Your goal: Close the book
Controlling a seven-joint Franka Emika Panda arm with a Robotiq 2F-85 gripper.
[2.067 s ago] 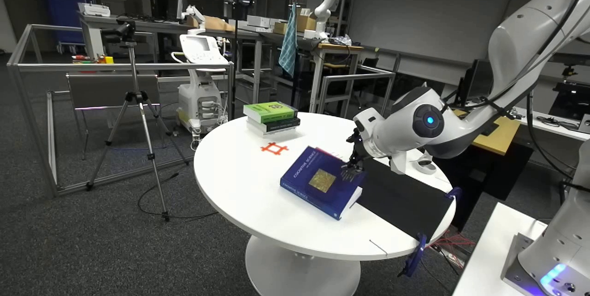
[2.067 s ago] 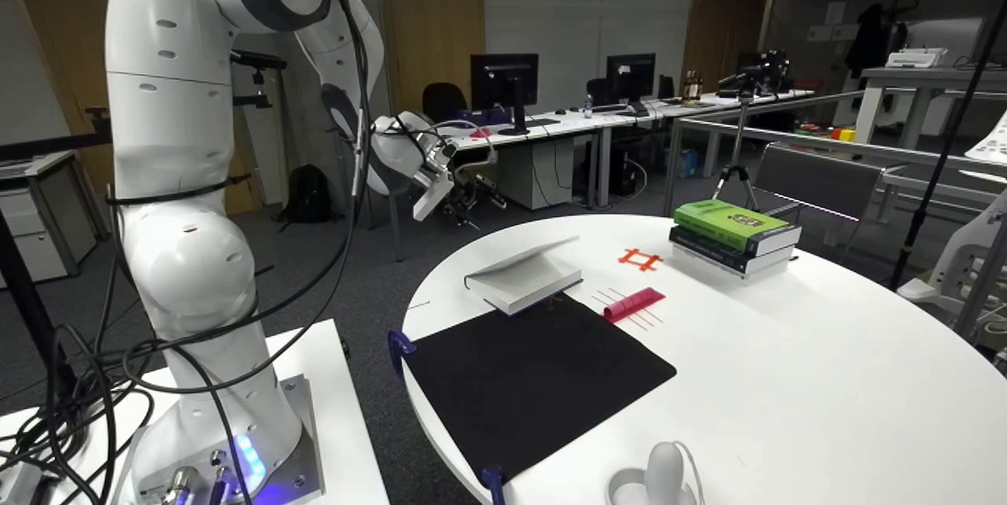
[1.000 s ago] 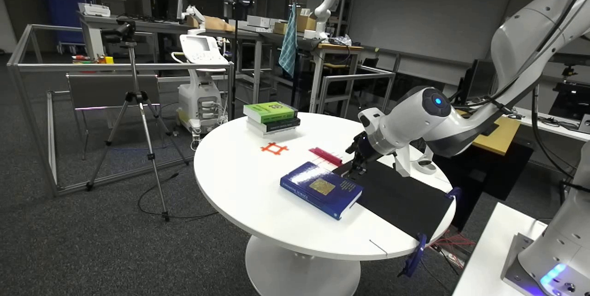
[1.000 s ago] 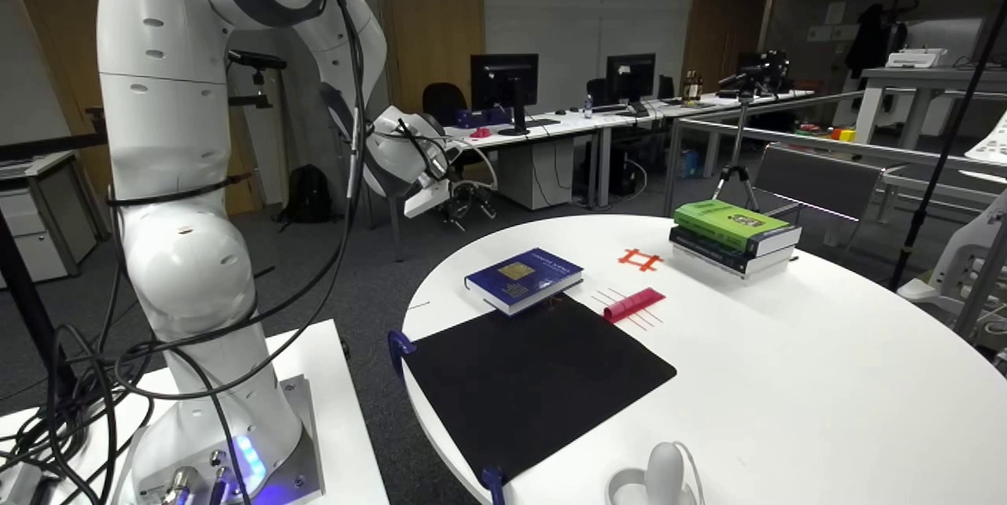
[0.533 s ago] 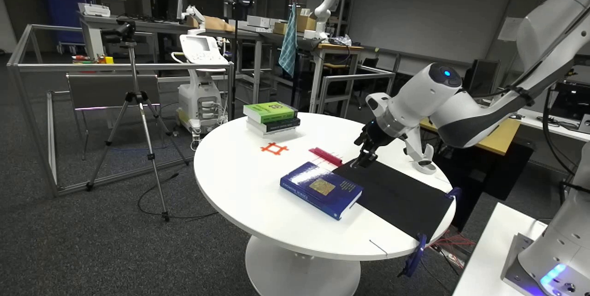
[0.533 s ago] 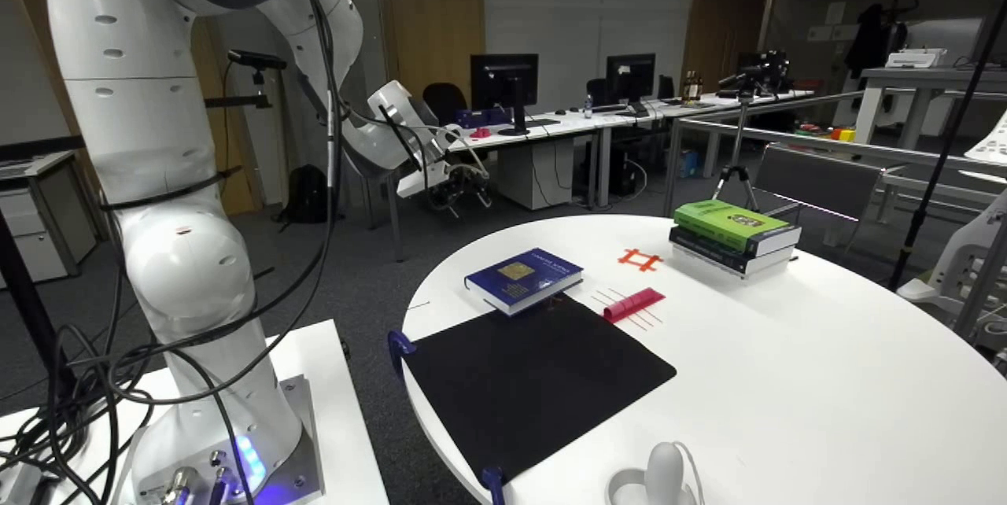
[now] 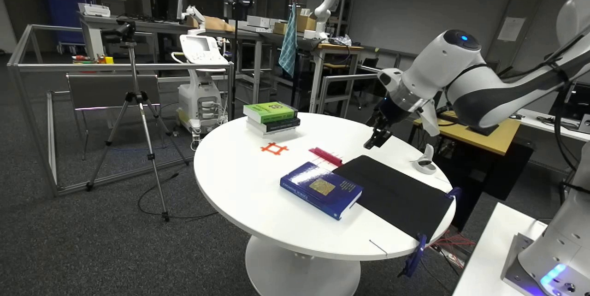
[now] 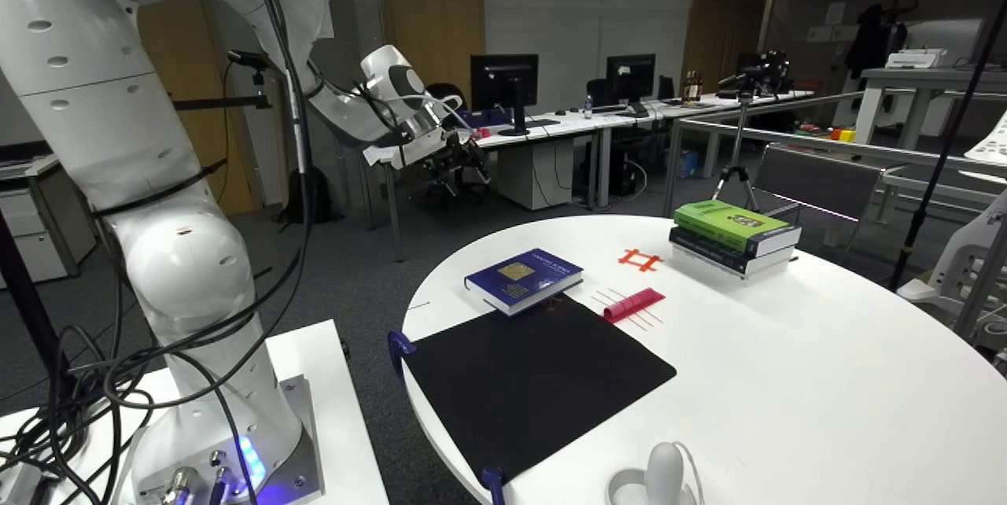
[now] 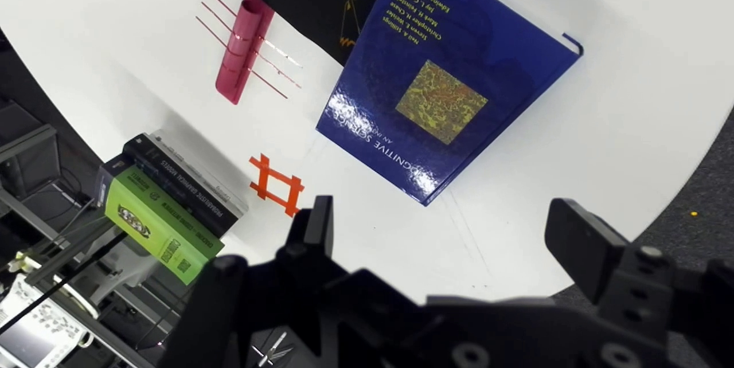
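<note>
Book [image 9: 447, 81] closed, flat on wht table [image 7: 239, 171]. Gripper [image 9: 440, 207] midair, well apart fr book, jaws spread wide.

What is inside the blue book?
Only white page edges show at the sides of the blue book; its cover lies flat on top, so the page faces and anything between them are hidden.

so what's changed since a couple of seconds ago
The blue book has gone from partly open, front cover raised, to lying shut. The gripper has drawn up and away from it, and its jaws stand apart with nothing between them; whether it held the book earlier isn't clear. The stack of books, pink tube and black mat stayed put.
</note>
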